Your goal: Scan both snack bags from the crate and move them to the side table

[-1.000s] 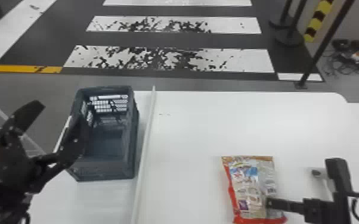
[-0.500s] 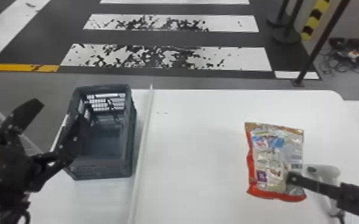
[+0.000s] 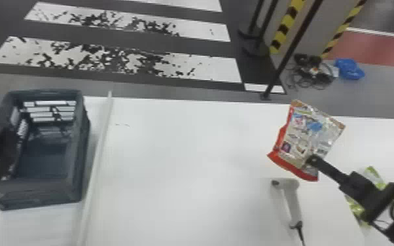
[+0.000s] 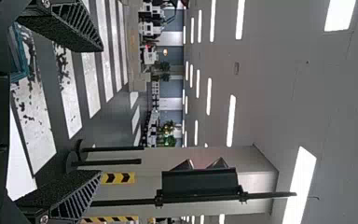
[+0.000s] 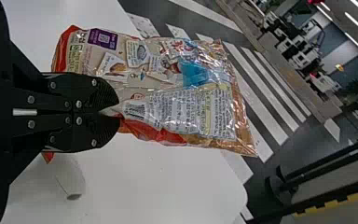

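Head view: at the near right, a red-edged snack bag [image 3: 304, 137] is held above the white tabletop [image 3: 186, 183] by the right gripper [image 3: 311, 159], its fingers pressed together on the packet's lower part; under that arm, a green packet [image 3: 355, 207] is partly hidden, and the surface beneath it cannot be told. Just beside the held bag, a handheld scanner [image 3: 293, 199] is set on the tabletop; well apart to the left, beyond a raised white strip [image 3: 98, 163], the crate [image 3: 42, 191] is seen with the left gripper [image 4: 100, 111] in front, its fingers spread wide around nothing.

The carry to the side table is judged to be in hand; whether the bag has been scanned cannot be told. If it has, the bag should next be swung clear of the scanner, lowered beside the green packet and released only once supported; farther off, a striped floor crossing [image 3: 124, 62] is seen.
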### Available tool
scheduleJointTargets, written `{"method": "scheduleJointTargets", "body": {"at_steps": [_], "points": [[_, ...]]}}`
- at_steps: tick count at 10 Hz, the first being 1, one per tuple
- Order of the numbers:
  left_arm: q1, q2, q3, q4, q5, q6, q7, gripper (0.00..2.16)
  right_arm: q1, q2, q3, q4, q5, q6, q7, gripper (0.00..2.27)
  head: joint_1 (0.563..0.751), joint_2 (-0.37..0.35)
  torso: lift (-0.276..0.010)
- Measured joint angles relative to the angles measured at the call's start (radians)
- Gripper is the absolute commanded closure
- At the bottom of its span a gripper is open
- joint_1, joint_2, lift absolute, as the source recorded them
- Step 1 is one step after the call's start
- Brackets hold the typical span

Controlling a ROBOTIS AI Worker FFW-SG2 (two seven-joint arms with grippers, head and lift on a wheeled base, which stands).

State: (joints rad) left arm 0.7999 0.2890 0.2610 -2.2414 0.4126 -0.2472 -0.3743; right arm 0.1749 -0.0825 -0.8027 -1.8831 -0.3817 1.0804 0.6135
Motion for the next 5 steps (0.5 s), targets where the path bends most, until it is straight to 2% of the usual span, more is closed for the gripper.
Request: {"method": "scheduleJointTargets", "body": {"at_steps": [2, 5], "points": [[0.017, -0.004, 0.001, 0.003, 0.0, -0.006, -0.003, 0.06, -0.059, -0.03, -0.041, 0.157, 0.042, -0.219, -0.092, 2.25, 0.695, -0.35, -0.029], [0.044, -0.005, 0.009, 0.0, -0.002, -0.034, -0.005, 0.06, -0.134, -0.106, -0.108, 0.386, 0.089, -0.5, -0.229, 2.25, 0.695, -0.35, -0.029]]}}
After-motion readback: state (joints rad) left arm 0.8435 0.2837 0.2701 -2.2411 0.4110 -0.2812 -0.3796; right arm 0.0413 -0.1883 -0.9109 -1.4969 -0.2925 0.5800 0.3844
